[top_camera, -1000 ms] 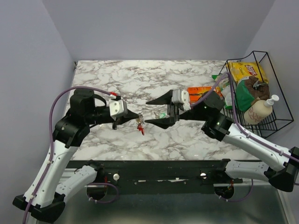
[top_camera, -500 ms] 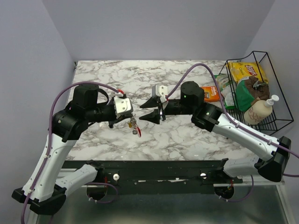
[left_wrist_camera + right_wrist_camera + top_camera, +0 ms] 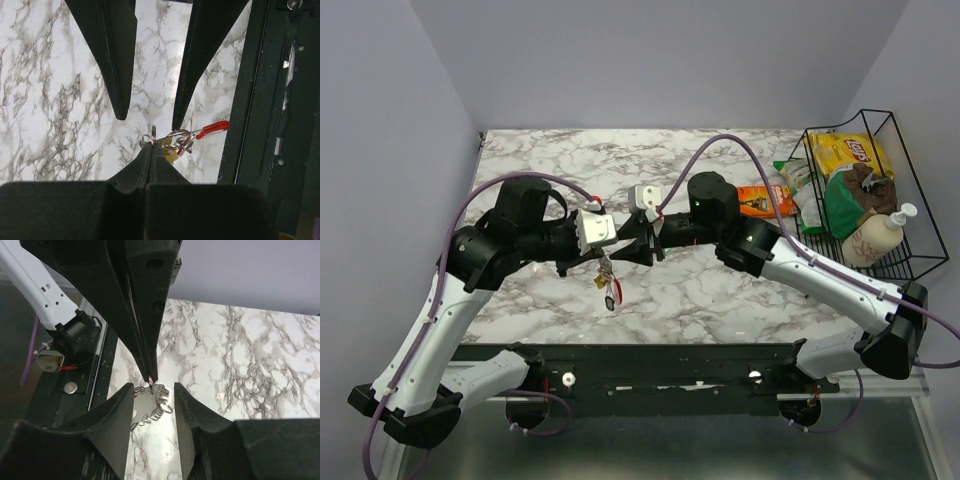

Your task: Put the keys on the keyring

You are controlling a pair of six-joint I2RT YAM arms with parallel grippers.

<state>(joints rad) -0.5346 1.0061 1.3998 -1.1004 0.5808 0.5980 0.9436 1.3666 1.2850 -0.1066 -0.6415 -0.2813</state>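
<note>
My left gripper (image 3: 601,257) is shut on the keyring (image 3: 153,135), a thin metal loop pinched edge-on at its fingertips. Below the ring hang a red-headed key (image 3: 213,129), a yellow-headed key (image 3: 171,154) and a tangle of bare metal keys. In the top view the keys (image 3: 609,288) dangle above the marble table. My right gripper (image 3: 627,241) is open and faces the left gripper tip to tip. In the right wrist view its fingertips (image 3: 131,392) stand on either side of the keyring (image 3: 150,384) without touching it. No green-headed key shows.
An orange flat packet (image 3: 761,200) lies behind the right arm. A black wire basket (image 3: 910,200) with a chips bag, a green bag and a soap bottle stands at the right edge. The black base rail (image 3: 670,362) runs along the table's near edge.
The right arm has swung left and its open gripper has closed in on the left gripper's tips. The left gripper has moved a little right and nearer, still holding the ring with keys.
</note>
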